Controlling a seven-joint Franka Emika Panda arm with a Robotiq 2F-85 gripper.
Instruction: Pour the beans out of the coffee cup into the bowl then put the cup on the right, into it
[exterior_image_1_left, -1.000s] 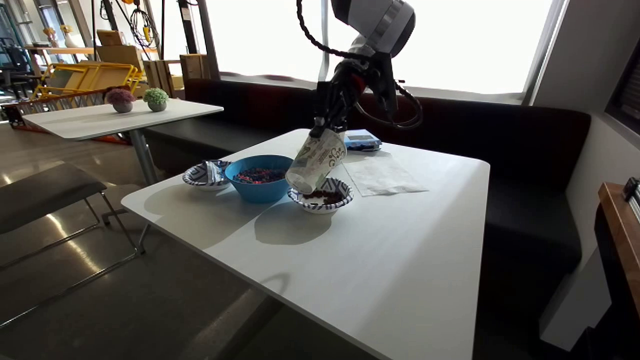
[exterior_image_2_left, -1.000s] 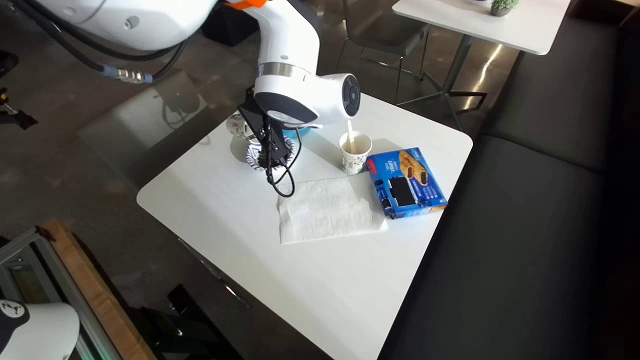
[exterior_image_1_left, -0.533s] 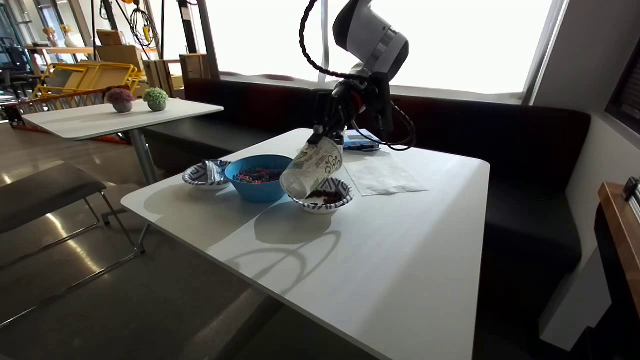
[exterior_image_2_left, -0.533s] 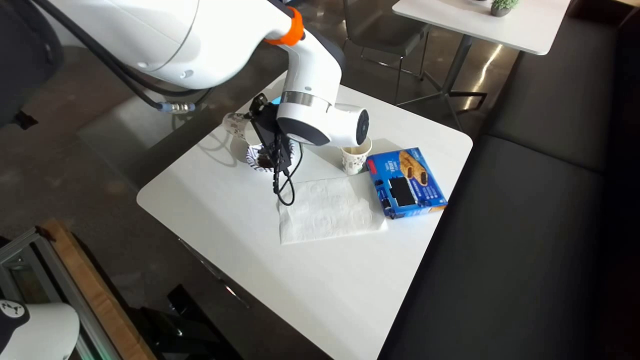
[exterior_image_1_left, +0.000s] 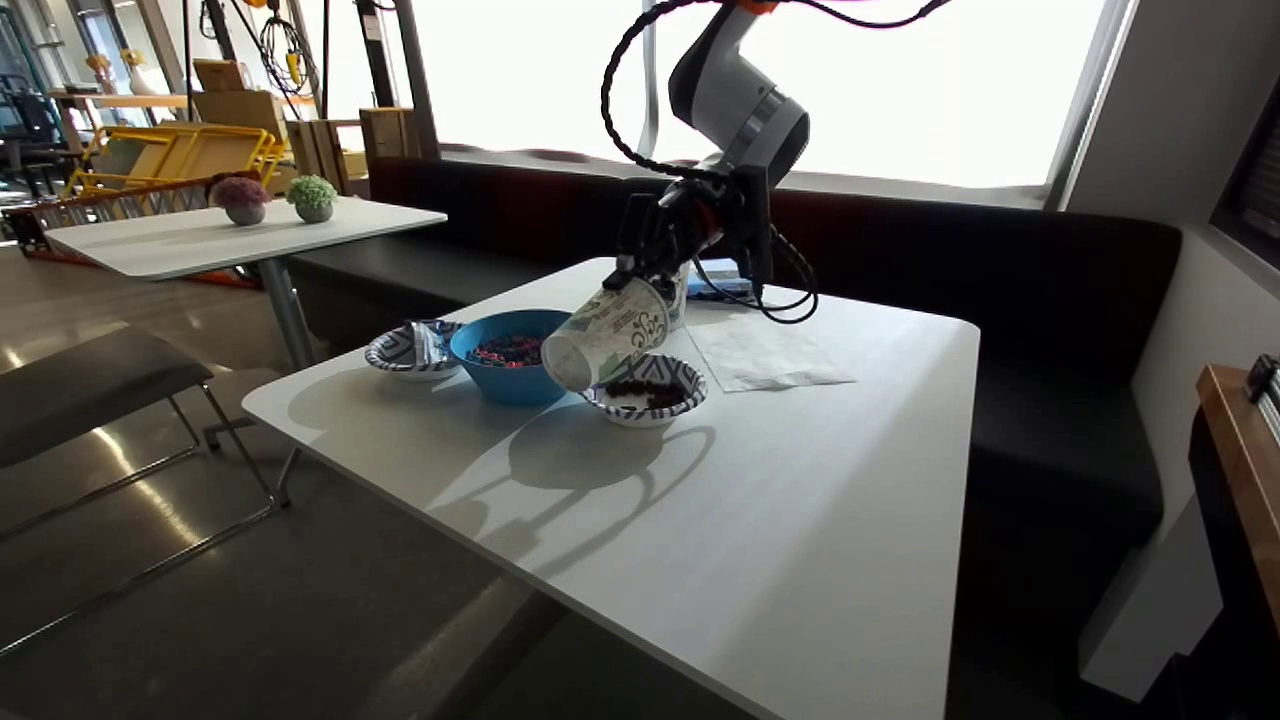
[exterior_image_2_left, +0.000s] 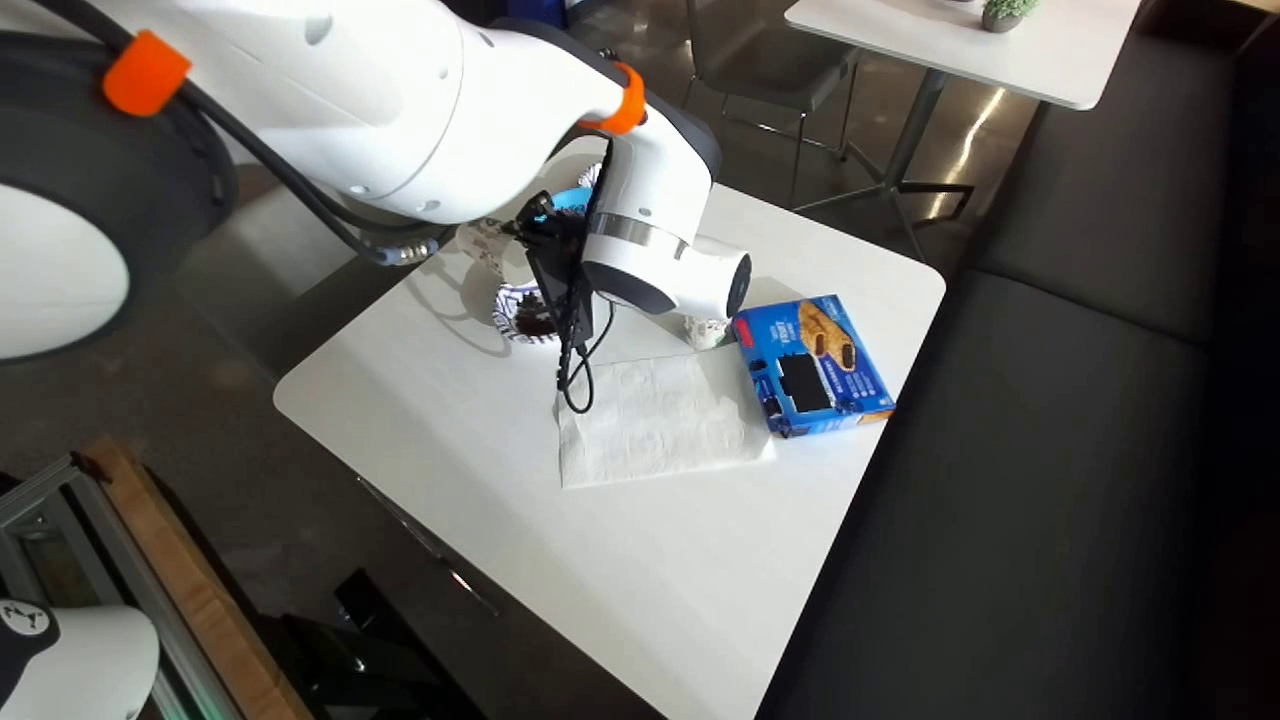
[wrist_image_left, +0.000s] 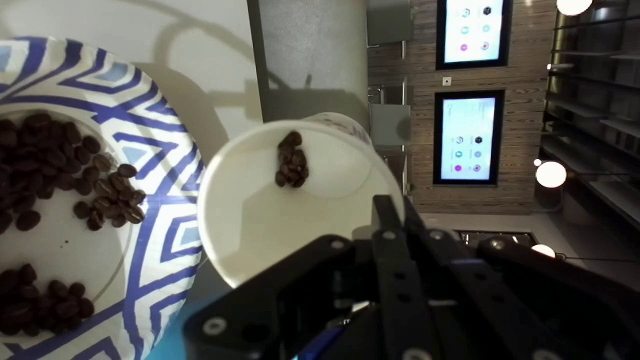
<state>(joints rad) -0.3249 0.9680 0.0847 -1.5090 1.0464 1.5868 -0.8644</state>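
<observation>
My gripper (wrist_image_left: 397, 212) is shut on the rim of a white patterned paper cup (exterior_image_1_left: 605, 335), one finger inside and one outside. The cup is strongly tilted, its mouth facing the wrist camera. A small clump of beans (wrist_image_left: 292, 162) lies inside it near the base. The blue-and-white bowl (wrist_image_left: 172, 200) sits beside and below the cup and holds dark coffee beans (wrist_image_left: 37, 155). The bowl also shows in an exterior view (exterior_image_1_left: 645, 415). The other cup (exterior_image_2_left: 706, 332) stands on the table, partly hidden behind the arm; its stirrer is hidden now.
A blue bowl (exterior_image_1_left: 520, 385) with red and dark pieces stands next to the beans bowl. Another patterned bowl (exterior_image_1_left: 385, 355) holds packets. A paper towel (exterior_image_2_left: 660, 420) and a blue box (exterior_image_2_left: 815, 365) lie on the table (exterior_image_2_left: 480, 450).
The held cup has leaned over closer to horizontal, its base swinging out and its rim dropping a little. The arm has shifted, now covering most of the standing cup in an exterior view.
</observation>
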